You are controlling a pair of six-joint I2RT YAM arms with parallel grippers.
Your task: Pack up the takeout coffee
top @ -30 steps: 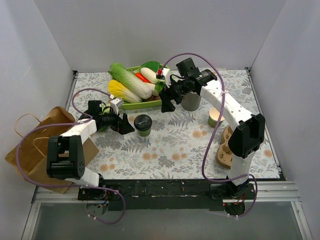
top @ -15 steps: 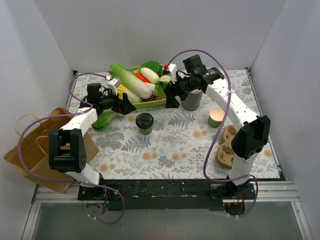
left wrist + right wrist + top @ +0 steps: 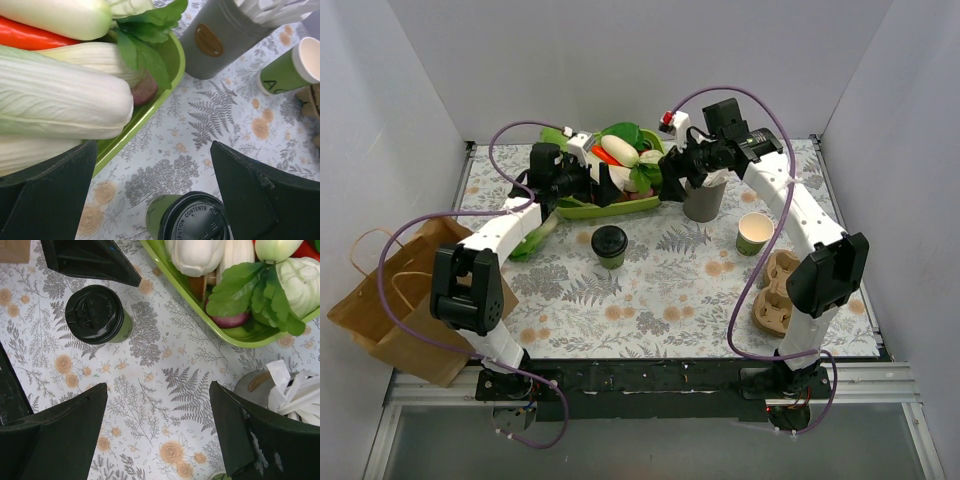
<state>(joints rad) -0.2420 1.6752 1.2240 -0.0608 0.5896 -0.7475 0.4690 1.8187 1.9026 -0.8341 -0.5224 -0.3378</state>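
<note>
Left gripper hangs spread wide over the near rim of the green tray, and it's empty, nothing between its fingers! Its wrist camera looks past a pale napa cabbage lying in that tray and catches the takeout coffee at the bottom edge. The cup stands upright on the floral table, black lid on, just near of the tray and a little left of centre.

Right gripper is parted too and carries nothing. It hovers above the tray's right end, close beside the grey straw holder. From its wrist camera we see the coffee's lid from above, well apart from both of its dark fingers, with one finger of the left gripper just beyond the cup. Neither gripper touches the coffee!

To the right of the straw holder, and a bit nearer, stands a lidless green cup. A cardboard cup carrier lies at the near right. A brown paper bag sits out at the left edge.
</note>
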